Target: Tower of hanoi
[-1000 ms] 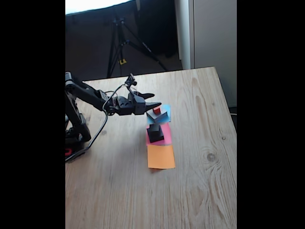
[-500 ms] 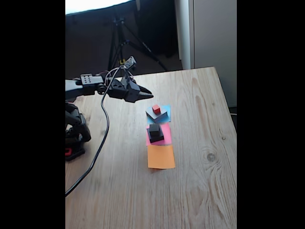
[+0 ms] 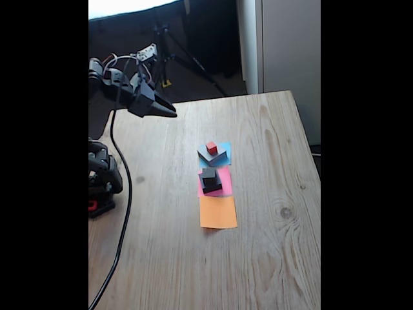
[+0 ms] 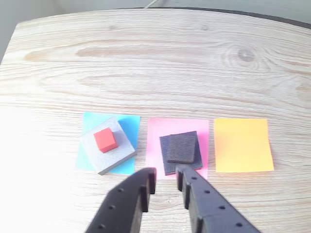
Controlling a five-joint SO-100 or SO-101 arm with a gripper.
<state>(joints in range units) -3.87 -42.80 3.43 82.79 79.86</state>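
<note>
Red cube (image 4: 105, 140) on grey slab (image 4: 108, 151); pincer (image 4: 165, 175) empty

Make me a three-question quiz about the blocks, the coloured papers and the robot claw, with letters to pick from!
1. Where does the red cube sit?
A. on the grey slab
B. on the orange paper
C. on bare table

2. How many paper squares lie there?
A. two
B. three
C. five

3. What is the gripper holding?
A. the red cube
B. the small black cube
C. nothing

Answers: 1 A, it rests on the slab over the blue paper. 2 B, blue, pink, orange. 3 C, the jaws have only a small empty gap.
</note>
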